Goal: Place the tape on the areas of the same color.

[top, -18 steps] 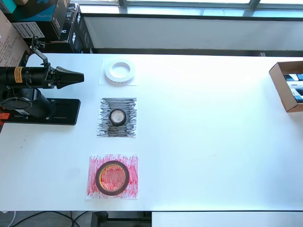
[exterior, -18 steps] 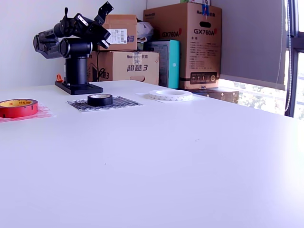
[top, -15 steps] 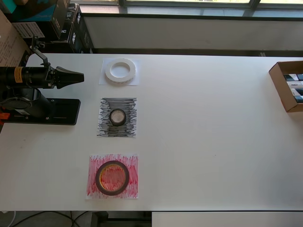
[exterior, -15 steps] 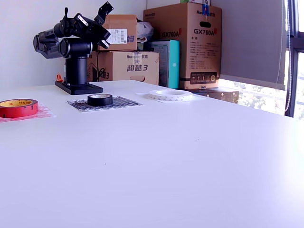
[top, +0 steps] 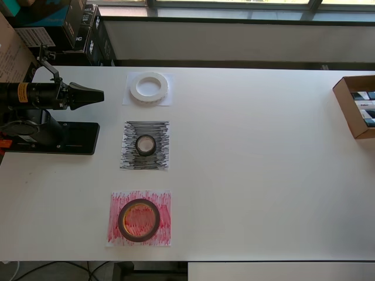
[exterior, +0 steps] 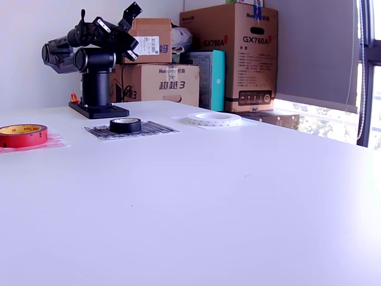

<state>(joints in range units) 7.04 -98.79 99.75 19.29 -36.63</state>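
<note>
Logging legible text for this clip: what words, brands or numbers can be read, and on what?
"GX760A": tall brown cardboard box, front face.
"超越3": lower brown cardboard carton, after an unreadable word.
White label on upper small carton: too small.
Red tape roll print: blurred.

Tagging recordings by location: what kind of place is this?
Probably an office or lab storeroom corner: stacked cardboard boxes against the wall, a window with a blind, and a plain white table carrying a robot arm.

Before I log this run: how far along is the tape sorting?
It looks finished. The white roll lies on the white sheet, the black roll on the black sheet, the red roll on the red sheet. The gripper holds nothing; nothing looks left.
</note>
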